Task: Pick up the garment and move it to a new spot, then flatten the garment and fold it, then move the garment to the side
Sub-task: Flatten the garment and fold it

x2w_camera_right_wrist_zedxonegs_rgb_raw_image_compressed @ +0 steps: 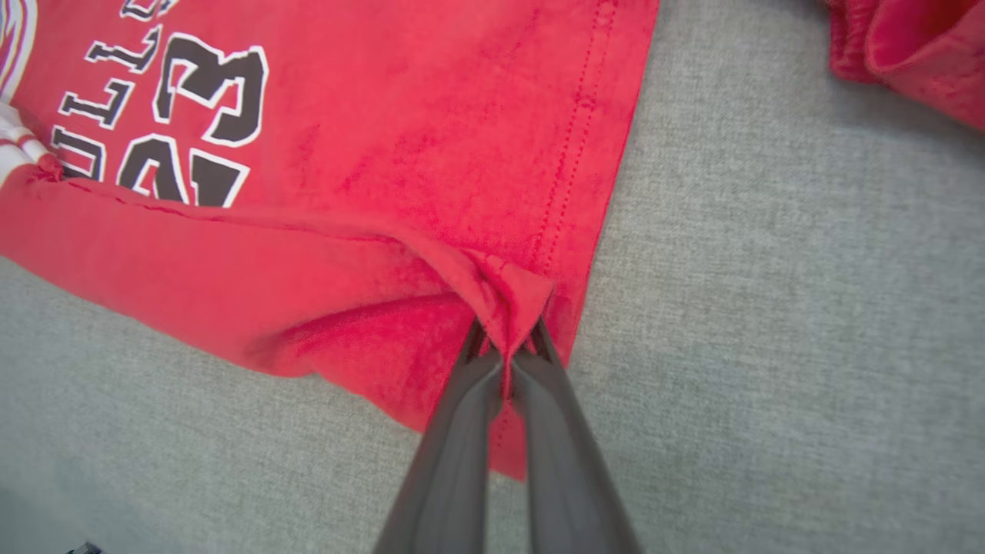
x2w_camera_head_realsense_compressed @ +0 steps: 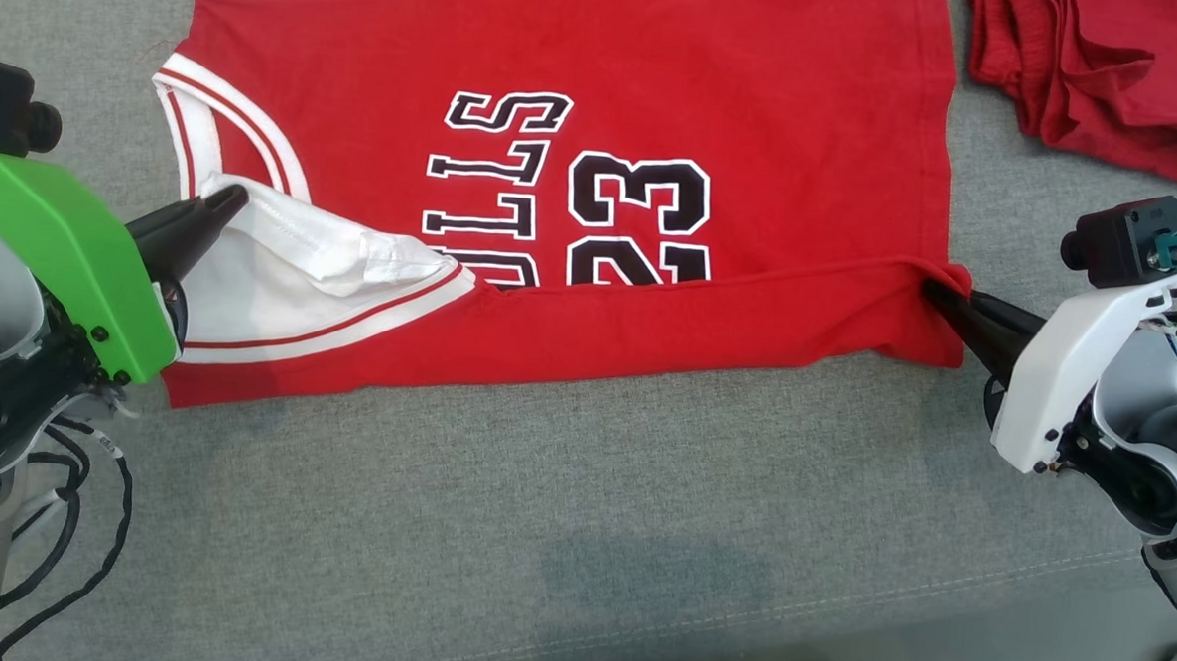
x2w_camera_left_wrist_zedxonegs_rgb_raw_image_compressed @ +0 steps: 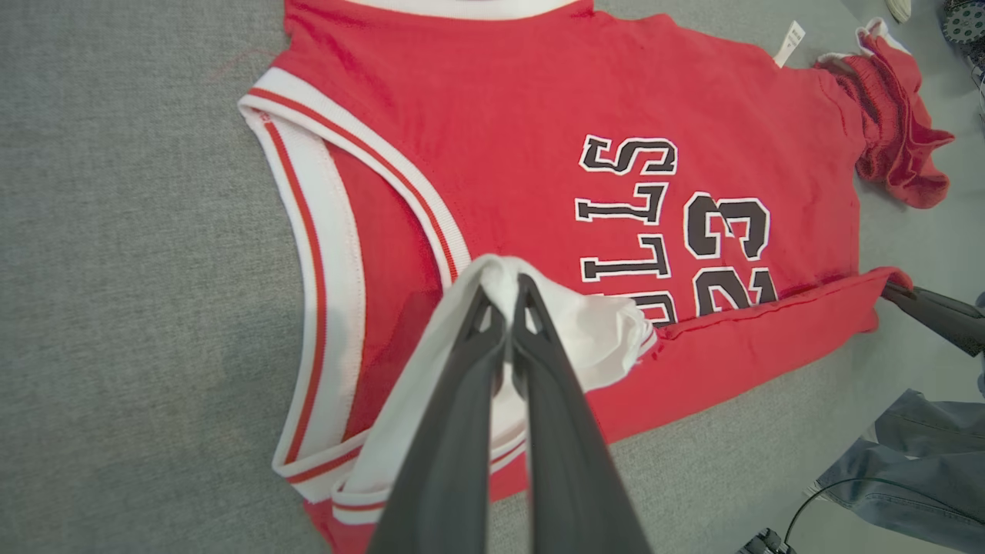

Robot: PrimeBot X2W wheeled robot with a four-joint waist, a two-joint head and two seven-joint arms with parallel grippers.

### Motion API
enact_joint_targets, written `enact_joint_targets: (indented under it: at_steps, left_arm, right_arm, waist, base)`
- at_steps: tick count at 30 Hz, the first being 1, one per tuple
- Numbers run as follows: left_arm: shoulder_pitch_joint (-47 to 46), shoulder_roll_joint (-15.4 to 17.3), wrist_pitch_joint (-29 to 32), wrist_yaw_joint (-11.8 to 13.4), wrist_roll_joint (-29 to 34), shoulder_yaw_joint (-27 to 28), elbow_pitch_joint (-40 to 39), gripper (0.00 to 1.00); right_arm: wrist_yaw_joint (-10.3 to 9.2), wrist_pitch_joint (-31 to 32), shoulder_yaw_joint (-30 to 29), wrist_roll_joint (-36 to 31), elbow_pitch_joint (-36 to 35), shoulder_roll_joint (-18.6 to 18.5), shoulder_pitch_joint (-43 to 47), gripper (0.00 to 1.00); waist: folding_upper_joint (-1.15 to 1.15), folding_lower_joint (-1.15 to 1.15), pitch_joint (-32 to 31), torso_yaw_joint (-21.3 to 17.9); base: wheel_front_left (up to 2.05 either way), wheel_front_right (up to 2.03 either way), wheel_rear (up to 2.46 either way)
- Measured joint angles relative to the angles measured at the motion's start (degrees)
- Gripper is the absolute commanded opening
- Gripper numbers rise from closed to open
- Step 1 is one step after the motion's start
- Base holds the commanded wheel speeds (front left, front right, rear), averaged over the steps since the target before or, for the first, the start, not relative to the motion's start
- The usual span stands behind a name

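Now: left arm comes in from the jersey's armhole side, green wrist cover low, left gripper aimed at the armhole. Its fingers are pressed together, pinching a white flap of the jersey's inside just beside the striped trim. Right arm comes in from the hem side under a white wrist cover, right gripper aimed at the hem corner. Its fingers are pressed together on a small red peak of that corner. Jersey lies spread on the grey cloth, near edge turned over as a strip running between the two grippers. Strip covers the near part of the print, so the letters and "23" read only in part. Jersey's far edge is cut off by the head view's frame. Green cover hides part of the near armhole-side corner. Red heap lies beyond the hem side, apart from the jersey, also cut off; cannot tell what it is.
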Motion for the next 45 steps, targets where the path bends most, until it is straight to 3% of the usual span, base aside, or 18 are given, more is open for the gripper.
enact_joint_targets:
  at_steps: [3,4,5,6,7,16,23,29,37,45]
  left_arm:
    - [-0.44,-0.16,-0.02,0.00,0.62,-0.12,1.04,0.00]
    - [-0.74,-0.27,-0.13,0.00,1.02,-0.08,1.31,0.11]
    - [-1.15,-0.29,-0.31,0.01,1.35,-0.11,1.47,0.44]
    - [-1.53,-0.30,-0.62,0.01,1.43,-0.12,1.59,0.89]
    - [-1.87,-0.30,-0.71,0.01,1.49,-0.16,1.85,1.00]
    - [-2.46,-1.29,-4.28,-1.10,2.15,-0.26,5.45,1.00]
    - [-1.57,0.30,-10.06,-2.00,4.94,4.25,2.00,1.00]
    - [9.55,-1.10,-11.71,-2.48,4.41,3.44,0.73,1.00]
    - [16.61,-2.38,-12.24,-2.48,4.15,1.44,-0.89,1.00]
    - [19.82,-1.61,-13.21,-2.48,5.98,0.98,-1.68,1.00]
  right_arm:
    - [0.15,-0.02,0.11,-0.02,0.79,0.40,-0.52,0.00]
    - [0.12,-0.09,0.10,-0.09,1.08,0.53,-0.76,0.23]
    - [0.02,-0.20,0.10,-0.18,1.33,0.67,-1.07,0.44]
    - [-0.05,-0.53,0.11,-0.51,1.47,0.76,-1.27,0.81]
    - [-0.16,-0.59,0.11,-0.98,1.65,0.85,-1.46,1.00]
    - [-1.21,-2.64,-0.52,-2.57,4.78,1.20,-2.18,1.00]
    - [-1.30,-4.91,-1.08,-3.12,3.64,0.73,-1.29,1.00]
    - [-1.74,-5.35,-1.15,-3.10,3.26,-0.57,5.82,1.00]
    - [-1.80,-5.37,-0.89,-2.86,2.81,-0.52,7.27,1.00]
    - [-1.79,-5.20,0.10,-2.48,2.37,-0.18,7.49,1.00]
  waist:
    - [0.00,0.00,0.23,-0.17]
    - [0.00,0.00,0.28,-0.20]
    - [0.00,0.00,0.33,-0.21]
    - [0.00,0.00,0.37,-0.22]
    - [0.00,0.00,0.40,-0.22]
    - [0.00,0.00,-1.06,-0.03]
    - [0.00,0.00,-3.07,-0.12]
    - [0.00,0.00,-5.10,0.72]
    - [0.00,0.00,-5.98,2.61]
    - [0.00,0.00,-5.28,3.74]
  base:
    - [0.00,0.00,0.00]
    - [0.00,0.00,0.00]
    - [0.00,0.00,0.00]
    - [0.00,0.00,0.00]
    - [0.00,0.00,0.00]
    - [0.00,0.00,0.00]
    - [0.00,0.00,0.00]
    - [0.00,0.00,0.00]
    - [0.00,0.00,0.00]
    - [0.00,0.00,0.00]
